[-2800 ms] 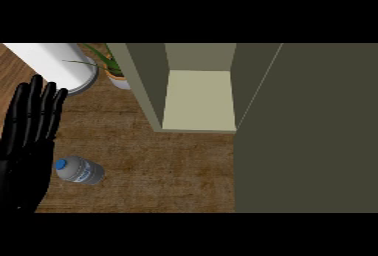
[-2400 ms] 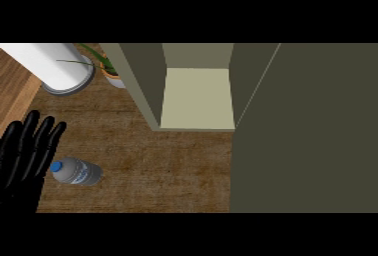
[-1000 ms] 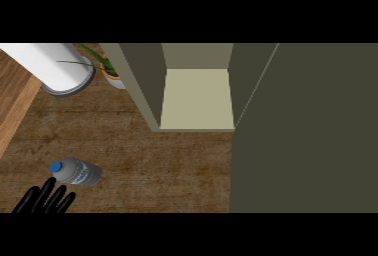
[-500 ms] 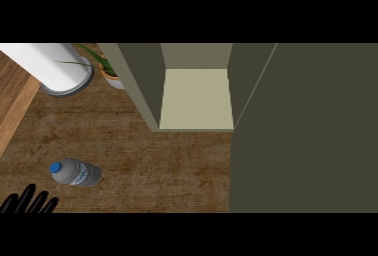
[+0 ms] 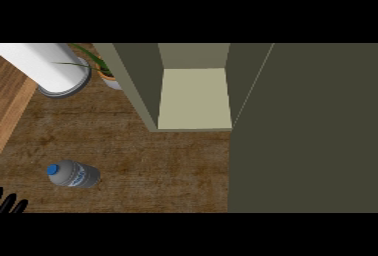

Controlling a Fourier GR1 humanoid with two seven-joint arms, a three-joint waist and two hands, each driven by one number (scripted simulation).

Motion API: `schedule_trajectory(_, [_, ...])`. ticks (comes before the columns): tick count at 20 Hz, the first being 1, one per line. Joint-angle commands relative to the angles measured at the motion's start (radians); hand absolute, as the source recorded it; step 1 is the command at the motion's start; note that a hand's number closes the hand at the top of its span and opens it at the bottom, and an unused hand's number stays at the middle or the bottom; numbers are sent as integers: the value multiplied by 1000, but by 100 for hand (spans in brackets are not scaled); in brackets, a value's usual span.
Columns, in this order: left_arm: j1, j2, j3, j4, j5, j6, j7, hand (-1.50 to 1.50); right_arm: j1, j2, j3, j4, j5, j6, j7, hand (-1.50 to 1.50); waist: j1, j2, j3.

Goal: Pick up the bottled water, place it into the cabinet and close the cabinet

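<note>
Looking steeply down, the view takes in a brown, worn-looking wooden counter (image 5: 162, 165), with a paler strip of wood running along its left edge. A tall cabinet (image 5: 136, 85) in dull olive stands at the back, its compartment open and showing a pale cream shelf (image 5: 196, 97). The cabinet door (image 5: 303, 130) is swung out and fills the whole right side of the view as one dark olive panel. Left of the cabinet sits a white cylinder (image 5: 44, 67) with a grey rim, and just beside it a potted plant (image 5: 103, 67) with thin green leaves shows partly behind the cabinet's side wall.

The bottle of water (image 5: 72, 174) stands upright on the counter toward the lower left, well apart from the cabinet. It is short and clear-grey, with a bluish label and a bright blue cap. Its long axis is vertical, the cap pointing up.

Only the fingertips of the left hand (image 5: 10, 205) show at the lower left corner, near the bottle but not touching it; they look straight and hold nothing. The right hand is out of view.
</note>
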State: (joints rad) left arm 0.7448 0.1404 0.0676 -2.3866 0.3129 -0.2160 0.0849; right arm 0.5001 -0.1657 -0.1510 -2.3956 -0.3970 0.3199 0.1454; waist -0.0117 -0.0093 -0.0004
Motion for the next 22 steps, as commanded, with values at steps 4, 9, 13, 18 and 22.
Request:
schedule_trajectory(4, [-78, 34, 113, 25, 108, -10, 30, -150, 90, -8, -47, -198, -199, 16, 60, -150, -6, 4, 0])
schedule_trajectory(9, [-219, 79, 175, 229, 76, -44, -33, -150, 120, 4, -49, -179, -203, 45, 29, -150, -17, 5, -1])
schedule_trajectory(13, [-277, 89, 195, 361, 46, -80, -102, -150, 113, -47, -84, -189, -275, 48, 70, -150, -13, 6, -2])
schedule_trajectory(18, [-384, 97, 192, 520, -16, -79, -143, -150, 150, -12, -79, -179, -262, 73, 1, -150, -23, 6, -1])
schedule_trajectory(22, [-443, 102, 225, 679, -53, -87, -222, -150, 147, -33, -103, -160, -280, 85, -12, -150, -20, 8, -2])
